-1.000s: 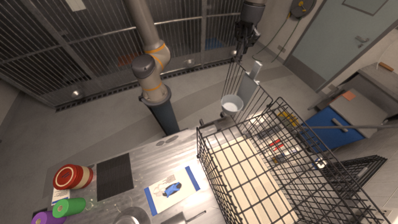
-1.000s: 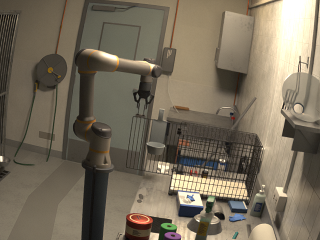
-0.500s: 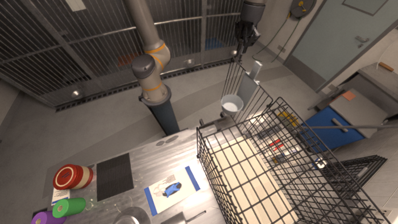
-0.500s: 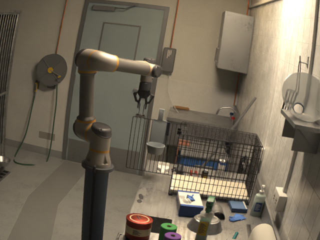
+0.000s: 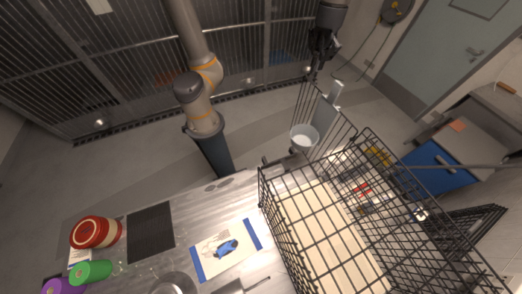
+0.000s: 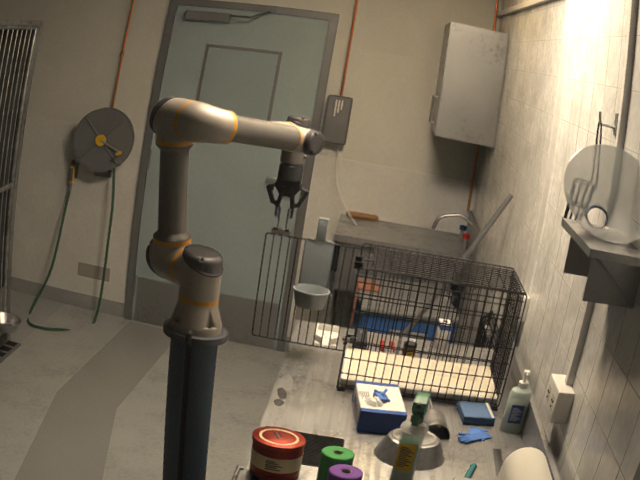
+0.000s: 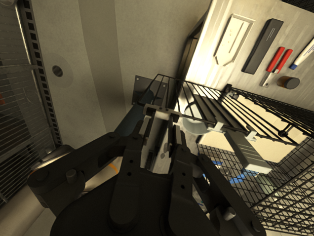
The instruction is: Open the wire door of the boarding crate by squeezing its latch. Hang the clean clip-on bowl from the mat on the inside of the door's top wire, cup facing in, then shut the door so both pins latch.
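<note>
The grey clip-on bowl (image 5: 304, 137) (image 6: 311, 296) (image 7: 193, 124) hangs from the top wire of the wire door (image 5: 311, 100) (image 6: 289, 287) (image 7: 193, 106), and the door stands swung wide open from the black boarding crate (image 5: 369, 216) (image 6: 431, 320). The latch (image 7: 156, 121) sits at the door's free upper corner, far from the hinge side. My gripper (image 5: 311, 74) (image 6: 283, 219) (image 7: 162, 132) reaches down onto that corner from above. It is closed on the door's latch.
Kennel bars line the wall behind the arm's base (image 5: 208, 149). On the steel table lie a black mat (image 5: 150, 231), a glove box (image 6: 379, 406), canisters (image 5: 95, 232), rolls (image 5: 90, 271), a spray bottle (image 6: 408, 439) and a steel bowl (image 6: 411, 449).
</note>
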{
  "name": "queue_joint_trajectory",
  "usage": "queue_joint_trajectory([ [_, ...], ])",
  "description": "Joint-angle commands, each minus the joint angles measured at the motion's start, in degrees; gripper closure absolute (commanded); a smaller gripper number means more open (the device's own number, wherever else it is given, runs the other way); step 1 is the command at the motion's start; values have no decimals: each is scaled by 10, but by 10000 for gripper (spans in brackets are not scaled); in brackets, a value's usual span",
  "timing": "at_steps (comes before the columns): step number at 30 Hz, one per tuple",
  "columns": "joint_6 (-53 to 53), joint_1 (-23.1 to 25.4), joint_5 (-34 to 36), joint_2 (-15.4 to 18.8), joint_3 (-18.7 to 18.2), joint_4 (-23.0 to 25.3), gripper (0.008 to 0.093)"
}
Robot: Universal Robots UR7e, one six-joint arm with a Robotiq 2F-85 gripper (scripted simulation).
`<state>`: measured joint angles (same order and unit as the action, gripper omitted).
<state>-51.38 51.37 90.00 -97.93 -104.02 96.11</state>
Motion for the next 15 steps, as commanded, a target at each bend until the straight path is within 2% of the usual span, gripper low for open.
queue_joint_trajectory([
  [1,0,0,0,0,0,0,886],
  [6,0,0,0,0,0,0,934],
  [15,0,0,0,0,0,0,934],
])
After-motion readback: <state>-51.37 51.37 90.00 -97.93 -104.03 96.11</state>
